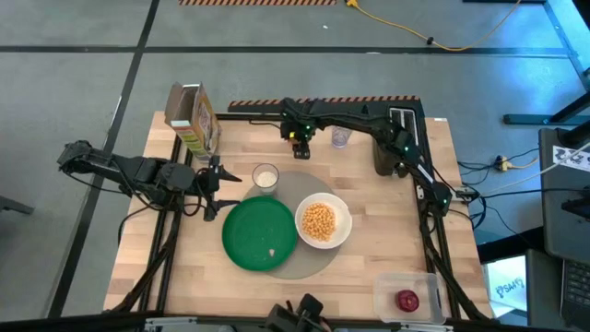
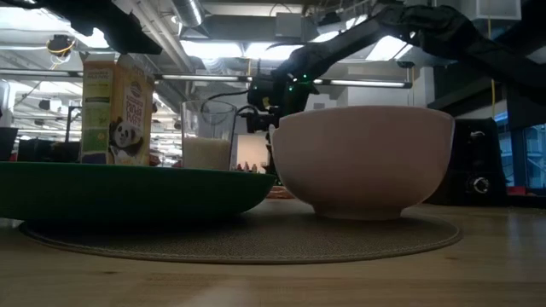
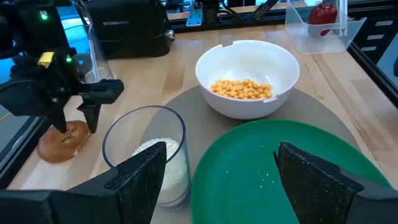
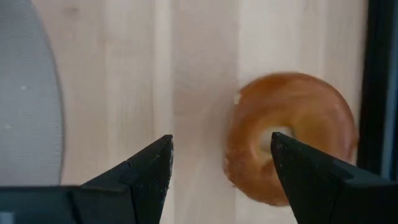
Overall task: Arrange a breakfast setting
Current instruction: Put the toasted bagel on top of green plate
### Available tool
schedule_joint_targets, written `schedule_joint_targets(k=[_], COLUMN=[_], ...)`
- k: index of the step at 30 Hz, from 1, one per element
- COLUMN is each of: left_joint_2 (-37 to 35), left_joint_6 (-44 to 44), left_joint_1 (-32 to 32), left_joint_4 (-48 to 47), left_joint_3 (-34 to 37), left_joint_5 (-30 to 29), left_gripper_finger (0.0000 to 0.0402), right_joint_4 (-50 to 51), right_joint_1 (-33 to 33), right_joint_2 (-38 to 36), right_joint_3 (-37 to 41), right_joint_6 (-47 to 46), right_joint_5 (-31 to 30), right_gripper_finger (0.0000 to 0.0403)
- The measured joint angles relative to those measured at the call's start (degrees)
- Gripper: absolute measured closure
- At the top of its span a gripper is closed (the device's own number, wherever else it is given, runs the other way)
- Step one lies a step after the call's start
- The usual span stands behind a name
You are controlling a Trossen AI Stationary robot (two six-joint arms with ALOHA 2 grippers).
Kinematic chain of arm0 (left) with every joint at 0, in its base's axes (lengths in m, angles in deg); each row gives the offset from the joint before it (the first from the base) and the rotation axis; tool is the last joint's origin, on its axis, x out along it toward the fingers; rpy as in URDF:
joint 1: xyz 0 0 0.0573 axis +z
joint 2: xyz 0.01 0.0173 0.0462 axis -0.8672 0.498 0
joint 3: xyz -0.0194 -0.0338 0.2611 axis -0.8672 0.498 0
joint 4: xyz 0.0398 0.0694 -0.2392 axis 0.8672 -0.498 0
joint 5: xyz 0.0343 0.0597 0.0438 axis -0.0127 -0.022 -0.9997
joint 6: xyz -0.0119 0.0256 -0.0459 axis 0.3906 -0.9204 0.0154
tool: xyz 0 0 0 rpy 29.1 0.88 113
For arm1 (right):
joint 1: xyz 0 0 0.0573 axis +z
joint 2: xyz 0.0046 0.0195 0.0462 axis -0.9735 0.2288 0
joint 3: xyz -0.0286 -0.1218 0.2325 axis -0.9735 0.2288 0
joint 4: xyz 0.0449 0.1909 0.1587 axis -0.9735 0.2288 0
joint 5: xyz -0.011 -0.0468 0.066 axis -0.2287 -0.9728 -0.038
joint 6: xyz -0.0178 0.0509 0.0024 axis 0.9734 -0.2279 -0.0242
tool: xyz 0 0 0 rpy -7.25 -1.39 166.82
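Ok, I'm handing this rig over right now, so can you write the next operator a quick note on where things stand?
Left pincer: open, empty, by the milk glass and plate.
Right pincer: open, hovering over the bagel at the table's far edge, not gripping.
Done: plate and bowl with cereal sit on the mat; glass stands just behind the plate.
Left: bagel still off the plate; apple still in its clear tub. No spoon visible.
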Motion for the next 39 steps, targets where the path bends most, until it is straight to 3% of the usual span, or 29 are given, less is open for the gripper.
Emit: schedule_joint_targets(k=[12, 39], left_joint_2=[0.0, 0.0], left_joint_6=[0.0, 0.0], left_joint_1=[0.0, -0.1], left_joint_4=[0.0, 0.5], left_joint_3=[0.0, 0.0], left_joint_5=[0.0, 1.5], left_gripper_finger=[0.0109, 0.0109], right_joint_4=[-2.3, -1.6], right_joint_1=[-1.2, -2.1], right_joint_2=[2.6, 4.1], right_joint_3=[0.4, 0.5], right_joint_6=[-0.9, -2.0], right_joint_5=[2.1, 0.3], right_gripper_finger=[0.0146, 0.0156])
